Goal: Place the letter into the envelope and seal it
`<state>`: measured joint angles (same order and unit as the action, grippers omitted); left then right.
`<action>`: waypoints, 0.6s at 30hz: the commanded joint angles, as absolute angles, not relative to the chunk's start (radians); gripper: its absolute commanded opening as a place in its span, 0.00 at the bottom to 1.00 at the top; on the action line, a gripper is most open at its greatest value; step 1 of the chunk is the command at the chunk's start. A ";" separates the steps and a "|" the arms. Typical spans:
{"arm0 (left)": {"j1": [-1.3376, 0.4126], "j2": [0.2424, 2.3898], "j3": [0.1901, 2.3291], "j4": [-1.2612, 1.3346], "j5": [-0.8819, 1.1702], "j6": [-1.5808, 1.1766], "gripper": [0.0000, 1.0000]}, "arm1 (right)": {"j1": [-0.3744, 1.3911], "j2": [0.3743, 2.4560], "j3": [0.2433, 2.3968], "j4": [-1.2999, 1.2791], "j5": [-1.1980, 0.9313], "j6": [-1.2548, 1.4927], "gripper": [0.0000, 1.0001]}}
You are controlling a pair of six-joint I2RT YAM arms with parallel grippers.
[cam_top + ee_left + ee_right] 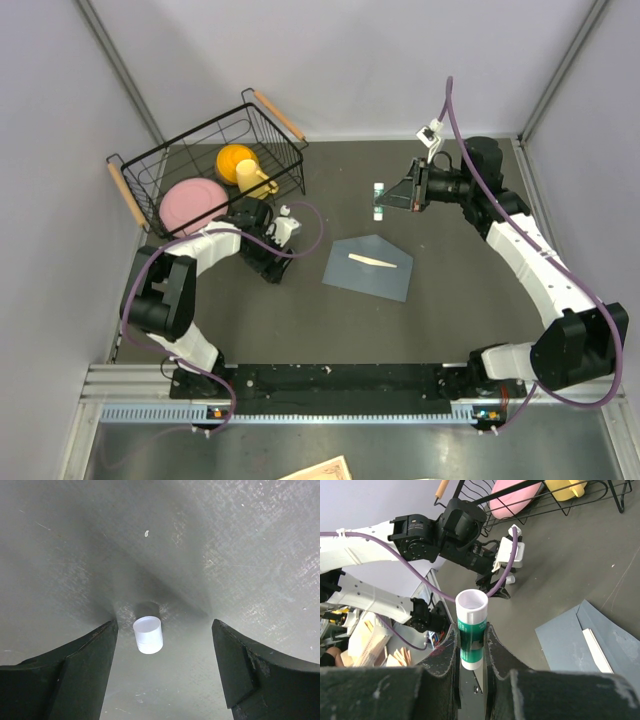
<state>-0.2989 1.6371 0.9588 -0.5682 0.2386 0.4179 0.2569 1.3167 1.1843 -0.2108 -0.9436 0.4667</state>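
The blue-grey envelope [368, 267] [560, 640] lies flat mid-table with its flap open. A cream strip of the letter [373, 262] [598, 651] shows at its mouth; the rest is hidden inside. My right gripper [386, 204] [471, 628] hovers above the table beyond the envelope, shut on a green-and-white glue stick [378, 188] [471, 605] whose open end has no cap. To the envelope's left my left gripper [271, 271] [165, 626] is open, low over the table. A small translucent white cap [148, 635] stands on the table between its fingers, touching neither.
A black wire basket [290, 150] at the back left holds a pink plate [193, 201] and a yellow cup [243, 166]. Its wooden handles stick out at both ends. Grey walls close in the table on three sides.
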 commanded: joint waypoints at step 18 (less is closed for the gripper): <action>-0.329 0.875 0.920 -0.580 1.241 1.104 0.75 | 0.406 1.252 1.189 -0.762 -1.286 -0.121 0.00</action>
<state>-0.2764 0.9627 0.9855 -0.6106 0.9520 0.7902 0.2989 1.2957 1.1851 -0.5842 -1.2106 0.0948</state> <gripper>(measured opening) 0.785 0.107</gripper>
